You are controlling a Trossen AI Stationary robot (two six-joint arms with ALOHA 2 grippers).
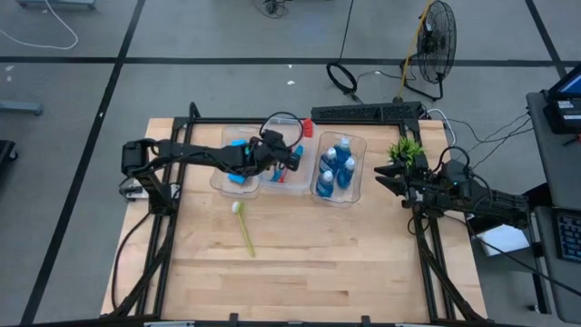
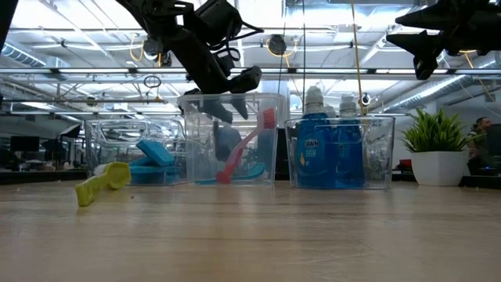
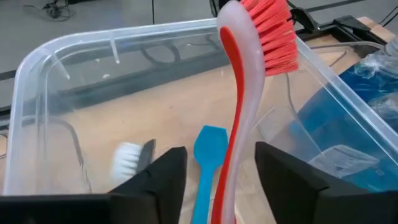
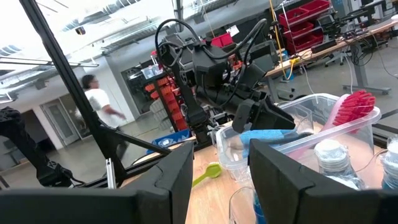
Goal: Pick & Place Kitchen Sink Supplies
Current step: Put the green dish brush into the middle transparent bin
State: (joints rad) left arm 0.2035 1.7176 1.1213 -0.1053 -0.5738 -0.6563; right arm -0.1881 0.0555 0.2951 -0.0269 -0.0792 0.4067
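Over the table, seen from above, the left gripper (image 1: 289,160) hangs above the middle clear bin (image 1: 283,182), its jaws parted and empty; a red brush (image 1: 305,130) pokes out of that bin toward twelve o'clock. At nine o'clock of the gripper sits the bin with blue sponges (image 1: 238,175); at three o'clock, the bin of blue bottles (image 1: 336,171). A yellow-green brush (image 1: 245,227) lies loose on the table at seven o'clock, well apart. The right gripper (image 1: 385,173) waits near the potted plant (image 1: 406,149); its jaws are part open and empty.

From table level, the left gripper (image 2: 235,98) dips into the middle bin's mouth, the red brush (image 2: 244,147) leaning just beside it at five o'clock.

From the left wrist, the fingers (image 3: 163,174) stand apart, with the red brush (image 3: 239,112) rising between them, seemingly untouched, a blue spatula (image 3: 206,163) beside it and a grey-black brush (image 3: 130,157) near the bin wall.

From the right wrist, the left gripper (image 4: 267,118) shows above the bin.
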